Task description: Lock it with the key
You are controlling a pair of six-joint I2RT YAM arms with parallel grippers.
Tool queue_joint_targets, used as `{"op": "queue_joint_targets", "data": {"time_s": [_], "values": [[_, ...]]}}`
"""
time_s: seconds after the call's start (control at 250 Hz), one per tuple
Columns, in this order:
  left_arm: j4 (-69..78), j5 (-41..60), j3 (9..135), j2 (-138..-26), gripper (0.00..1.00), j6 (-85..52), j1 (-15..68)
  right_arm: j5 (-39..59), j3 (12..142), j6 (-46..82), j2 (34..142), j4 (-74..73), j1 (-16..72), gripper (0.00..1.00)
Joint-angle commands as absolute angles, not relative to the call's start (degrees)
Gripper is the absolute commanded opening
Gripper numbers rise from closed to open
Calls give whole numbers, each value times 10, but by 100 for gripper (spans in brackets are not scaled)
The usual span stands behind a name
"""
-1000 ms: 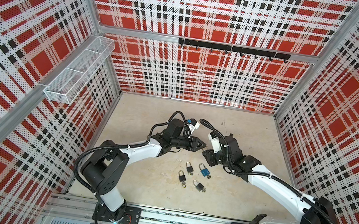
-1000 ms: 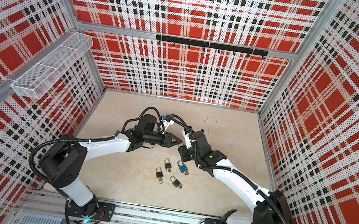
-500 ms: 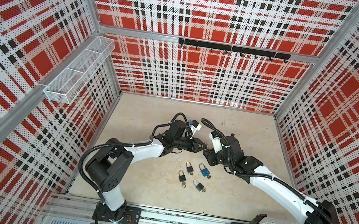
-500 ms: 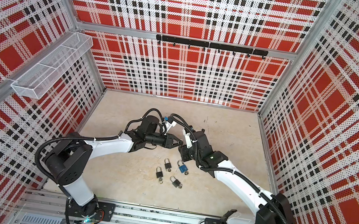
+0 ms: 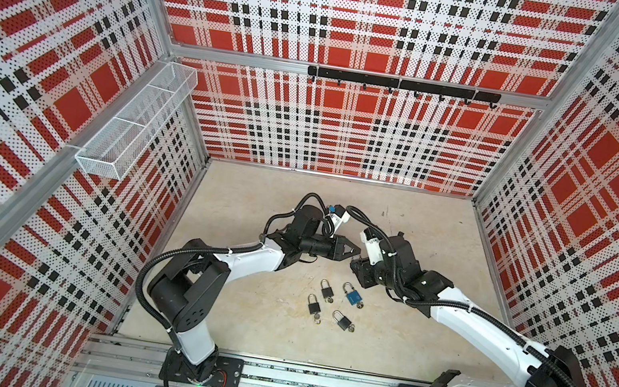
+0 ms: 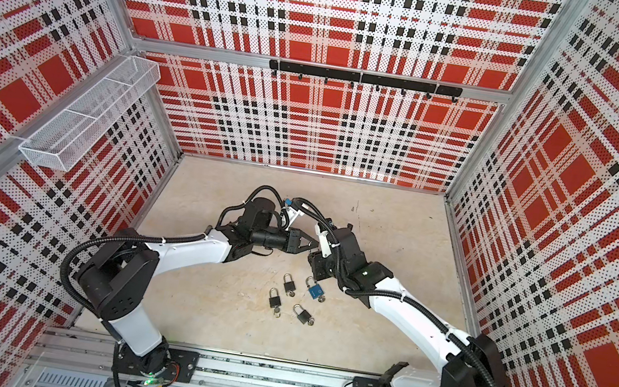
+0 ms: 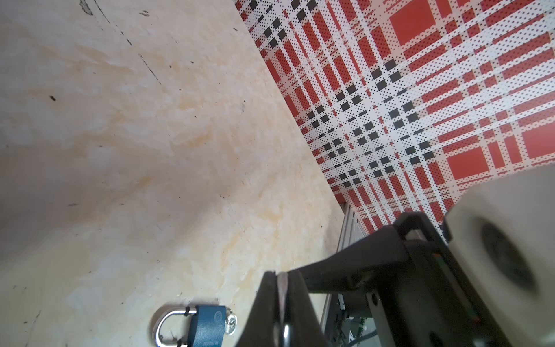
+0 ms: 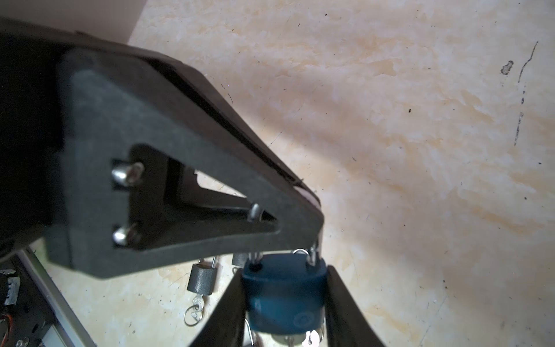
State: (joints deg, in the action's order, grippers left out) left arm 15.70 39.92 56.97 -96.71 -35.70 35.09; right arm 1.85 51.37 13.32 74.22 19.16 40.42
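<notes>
Over the middle of the worktop (image 5: 254, 320) the two hands meet tip to tip: in both top views the left hand (image 5: 357, 249) reaches in from the left and the right hand (image 5: 356, 267) from the right. The right wrist view shows the right hand (image 8: 283, 281) clamped on the body of a blue padlock (image 8: 283, 300), one finger on each side. Its shackle (image 8: 312, 255) points up into the left hand (image 8: 313, 211), whose fingers are pressed together over the top of that shackle, so the arch itself is hidden behind them. In the left wrist view a thin silver edge sits pinched between the closed fingers of the left hand (image 7: 282, 288). Silver parts of a key (image 8: 310, 336) show under the held lock's body, blurred. On the worktop near the hands lie a second blue padlock (image 5: 352, 296) and three dark padlocks (image 5: 325, 291), with small silver keys at their lower ends
</notes>
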Motion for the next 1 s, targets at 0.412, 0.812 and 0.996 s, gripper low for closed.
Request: {"op": "queue_joint_targets", "data": {"time_s": [0.412, 0.812, 0.996], "values": [[311, 279, 542, -925, 0, -509, 348, 60, 423, 193, 625, 17, 383, 63], [395, 228, 514, -890, 0, -654, 367, 229, 309, 238, 560, -192, 239, 59], [394, 225, 510, -882, 0, -675, 374, 261, 318, 241, 599, -233, 239, 52]]}}
